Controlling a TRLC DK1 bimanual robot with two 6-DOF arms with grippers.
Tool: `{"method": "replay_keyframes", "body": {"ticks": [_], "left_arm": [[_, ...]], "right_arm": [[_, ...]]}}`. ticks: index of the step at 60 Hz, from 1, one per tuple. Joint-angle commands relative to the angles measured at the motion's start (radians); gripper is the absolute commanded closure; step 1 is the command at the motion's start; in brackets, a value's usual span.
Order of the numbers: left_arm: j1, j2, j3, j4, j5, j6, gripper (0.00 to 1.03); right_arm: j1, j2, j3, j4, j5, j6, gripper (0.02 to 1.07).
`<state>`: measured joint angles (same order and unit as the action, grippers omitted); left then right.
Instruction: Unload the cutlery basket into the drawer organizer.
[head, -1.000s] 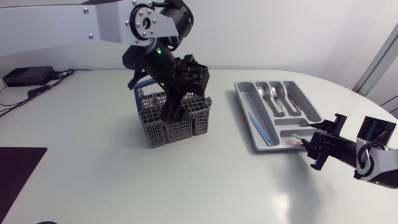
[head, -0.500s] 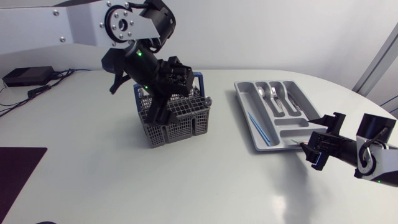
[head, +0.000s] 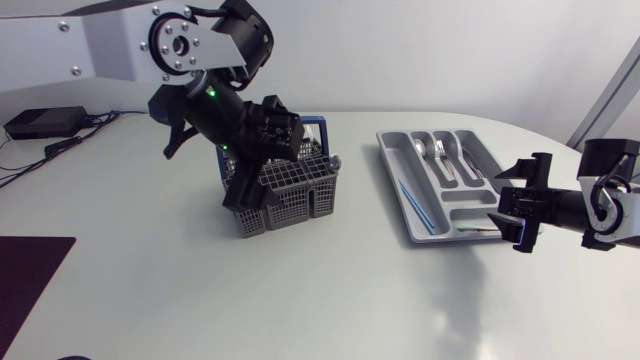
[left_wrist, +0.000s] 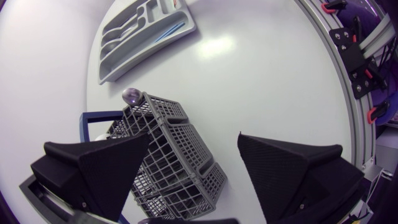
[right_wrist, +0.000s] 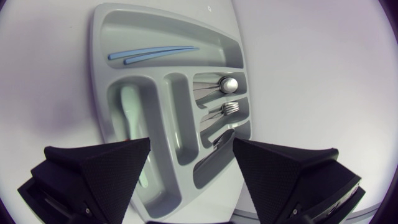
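The drawer organizer (right_wrist: 99, 74) already holds a spoon (right_wrist: 229, 84), a fork (right_wrist: 230, 108), two blue sticks (right_wrist: 155, 53) and a pale green piece (right_wrist: 130, 109), so unloading looks well under way. The right gripper (right_wrist: 192, 141) hovers just above it, fingers spread and empty. Well apart from the organizer, the cutlery basket (head: 285, 195) sits under the left gripper (left_wrist: 193, 138), also spread and holding nothing. A rounded metal end (left_wrist: 132, 95) pokes from the basket corner nearest the organizer, so some work is likely left.
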<state>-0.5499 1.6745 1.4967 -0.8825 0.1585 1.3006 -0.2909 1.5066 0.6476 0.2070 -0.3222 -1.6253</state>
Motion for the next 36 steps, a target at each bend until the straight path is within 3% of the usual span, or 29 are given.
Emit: {"method": "replay_keyframes", "body": {"ticks": [1,9,20,27,32,36], "left_arm": [[0.008,-0.024,-0.032,0.007,0.001,-0.020,0.04],[0.019,-0.042,-0.052,0.008,0.001,-0.018,0.04],[0.067,-0.144,-0.151,0.043,0.003,-0.061,0.04],[0.122,-0.219,-0.294,0.142,0.003,-0.113,0.04],[0.171,-0.249,-0.359,0.171,0.003,-0.158,0.09],[0.211,-0.275,-0.394,0.177,0.003,-0.182,0.14]], "right_arm": [[0.018,0.038,0.021,-0.021,0.021,-0.050,0.11],[0.029,0.006,0.009,-0.021,0.026,-0.042,0.11],[0.173,-0.172,-0.051,-0.038,0.018,0.205,0.11],[0.300,-0.195,-0.045,-0.023,0.051,0.403,0.12],[0.383,-0.164,-0.014,-0.021,0.071,0.539,0.25],[0.457,-0.117,0.000,0.012,0.106,0.607,0.45]]}}
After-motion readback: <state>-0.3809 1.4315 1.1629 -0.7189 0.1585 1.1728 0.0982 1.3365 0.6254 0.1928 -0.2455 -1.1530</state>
